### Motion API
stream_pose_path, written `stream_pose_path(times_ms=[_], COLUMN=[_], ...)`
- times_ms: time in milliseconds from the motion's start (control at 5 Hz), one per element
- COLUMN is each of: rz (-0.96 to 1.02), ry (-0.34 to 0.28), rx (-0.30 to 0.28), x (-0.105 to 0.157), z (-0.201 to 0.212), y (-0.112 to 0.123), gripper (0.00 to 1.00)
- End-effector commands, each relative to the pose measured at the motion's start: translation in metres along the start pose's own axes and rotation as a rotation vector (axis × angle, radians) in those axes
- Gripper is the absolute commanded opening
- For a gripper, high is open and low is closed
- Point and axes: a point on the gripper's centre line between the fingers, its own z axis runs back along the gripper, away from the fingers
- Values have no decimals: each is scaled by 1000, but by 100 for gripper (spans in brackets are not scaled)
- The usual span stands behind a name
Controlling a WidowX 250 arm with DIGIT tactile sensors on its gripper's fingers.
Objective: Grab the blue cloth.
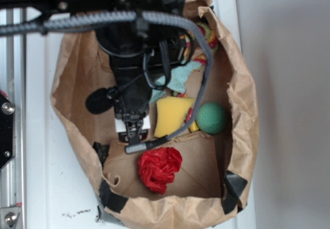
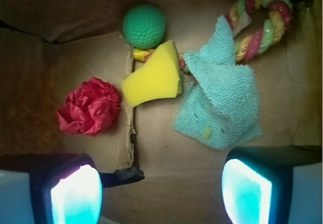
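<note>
Inside paper bag [image 2: 50, 12] — one blue cloth [image 2: 222, 108], one sponge [image 2: 154, 75], one ball [image 2: 145, 25]; tool [image 2: 161, 193] jaws apart.

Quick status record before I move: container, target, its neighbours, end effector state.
container: brown paper bag, standing open
target: blue cloth, crumpled, small yellowish spot
touching target: yellow sponge at its edge; cloth overlaps the rope ring
apart from target: green ball, red fabric ball
end effector: open, above the bag floor, holding nothing; cloth lies ahead, nearer one finger
</note>
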Motion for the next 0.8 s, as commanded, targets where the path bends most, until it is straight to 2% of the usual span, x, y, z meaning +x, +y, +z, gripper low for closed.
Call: stream_pose_path(times_ms=[0, 200, 400, 600], rz=[-12, -12, 35, 19], ry=[-27, -27, -75, -99], rx=[11, 11, 59, 103], x=[5, 5, 13, 9], z=[7, 7, -19, -35], y=[-1, -1, 18, 29], gripper=[100, 100, 100, 100])
